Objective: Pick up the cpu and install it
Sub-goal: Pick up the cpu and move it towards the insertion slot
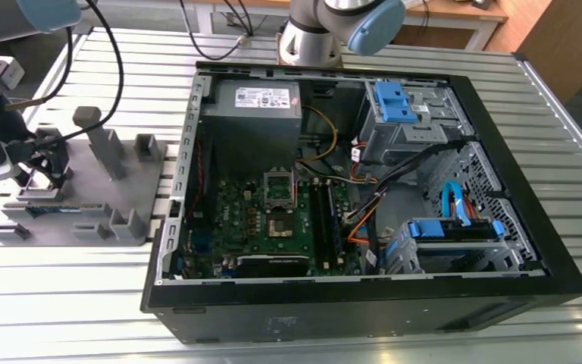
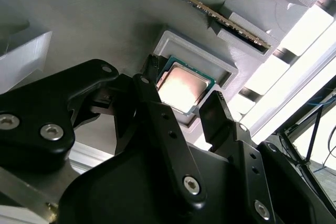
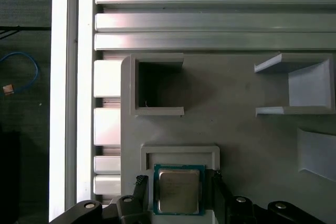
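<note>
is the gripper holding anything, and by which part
Nothing held: the open gripper straddles the small square silvery-topped cpu with a gap on each side; it lies in a recess of the grey tray.

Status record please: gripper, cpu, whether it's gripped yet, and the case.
gripper: open, low over the grey holder on the exterior view's left
cpu: flat in its framed pocket in the holder, between the fingers
grip: not closed; both wrist views show a gap on each side of the cpu
pc case: lying open beside the holder, motherboard exposed
</note>
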You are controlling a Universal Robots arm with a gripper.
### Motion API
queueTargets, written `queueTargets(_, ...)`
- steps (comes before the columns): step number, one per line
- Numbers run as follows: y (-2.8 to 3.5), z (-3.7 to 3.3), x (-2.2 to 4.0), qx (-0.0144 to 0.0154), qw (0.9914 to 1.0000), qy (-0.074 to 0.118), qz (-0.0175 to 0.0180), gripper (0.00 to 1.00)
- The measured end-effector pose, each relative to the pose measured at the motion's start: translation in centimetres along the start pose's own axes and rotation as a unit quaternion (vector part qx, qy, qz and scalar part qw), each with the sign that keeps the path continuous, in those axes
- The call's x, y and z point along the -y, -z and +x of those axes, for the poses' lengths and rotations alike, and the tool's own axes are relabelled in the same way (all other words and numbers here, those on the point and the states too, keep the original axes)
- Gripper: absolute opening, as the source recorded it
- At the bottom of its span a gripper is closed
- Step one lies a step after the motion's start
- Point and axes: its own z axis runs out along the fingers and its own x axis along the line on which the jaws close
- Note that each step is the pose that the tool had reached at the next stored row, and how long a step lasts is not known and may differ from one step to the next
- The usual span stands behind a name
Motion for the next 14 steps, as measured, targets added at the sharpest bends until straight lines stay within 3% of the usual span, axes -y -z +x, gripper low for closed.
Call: queueTargets(14,0.12,0.0,0.0,0.0,1.0,0.0,0.0,0.57)
